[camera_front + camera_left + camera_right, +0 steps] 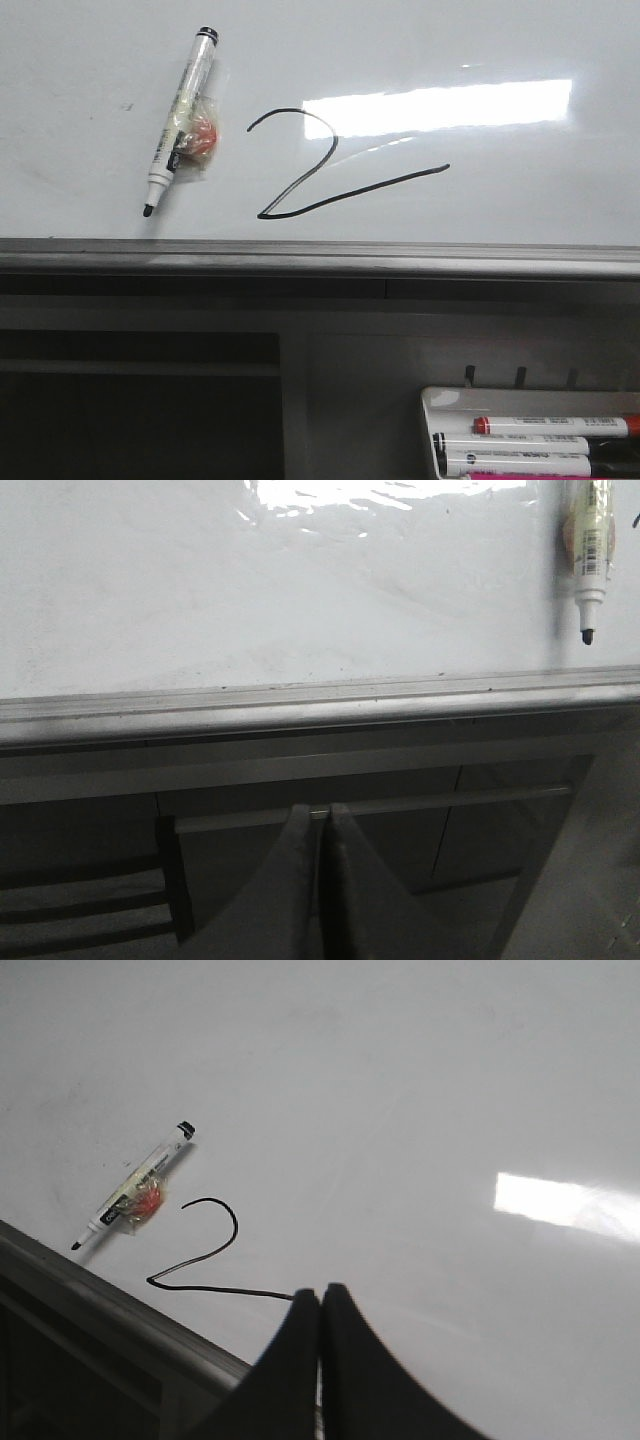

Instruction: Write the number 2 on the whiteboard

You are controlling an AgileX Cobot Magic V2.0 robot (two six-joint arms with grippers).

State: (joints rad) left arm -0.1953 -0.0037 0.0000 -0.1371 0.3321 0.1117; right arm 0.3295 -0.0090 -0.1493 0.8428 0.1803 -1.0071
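Note:
The whiteboard (450,60) fills the upper front view, with a grey metal edge rail (320,255) along its near side. A black hand-drawn number 2 (320,170) is on it; it also shows in the right wrist view (205,1255). An uncapped marker (180,120) lies loose on the board left of the 2, with a clear wrap and an orange lump at its middle. It shows in the left wrist view (590,550) and the right wrist view (130,1202). My left gripper (318,810) is shut and empty, below the rail. My right gripper (320,1292) is shut and empty over the board.
A small white tray (440,400) with several markers (550,425) sits below the board at the front right. Dark shelving (140,400) lies under the rail at the left. Neither arm shows in the front view.

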